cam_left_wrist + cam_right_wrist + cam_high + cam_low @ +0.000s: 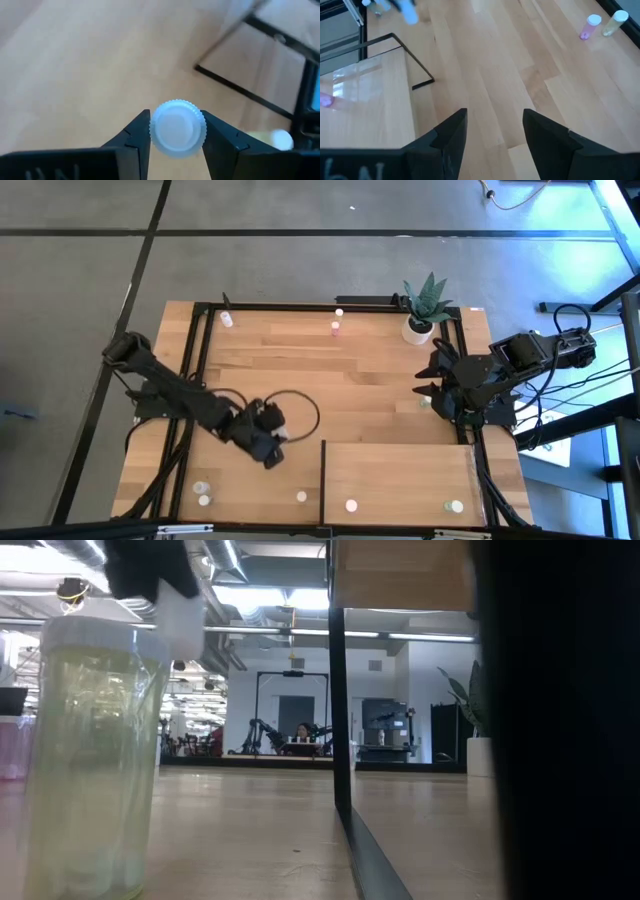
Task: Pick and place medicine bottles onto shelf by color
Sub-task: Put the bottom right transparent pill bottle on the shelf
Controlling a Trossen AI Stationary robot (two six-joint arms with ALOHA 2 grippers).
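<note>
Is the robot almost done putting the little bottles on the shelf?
Not yet. Two bottles already stand on the shelf. The left pincer is shut on a white-capped bottle over the table. The right pincer is open and empty. Several bottles are left, like the pink one at the far edge.

Bottles (351, 505) on shelf (400, 470), table (330, 370)

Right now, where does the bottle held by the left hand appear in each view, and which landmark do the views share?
High view: the bottle sits in the left hand, left of the shelf.
Low view: probably the blurred white shape at upper left.
Left wrist view: low centre, its white ribbed top between the fingers.
Right wrist view: probably the pale blur at the top edge.
Shared landmark: the shelf's dark edge.
</note>
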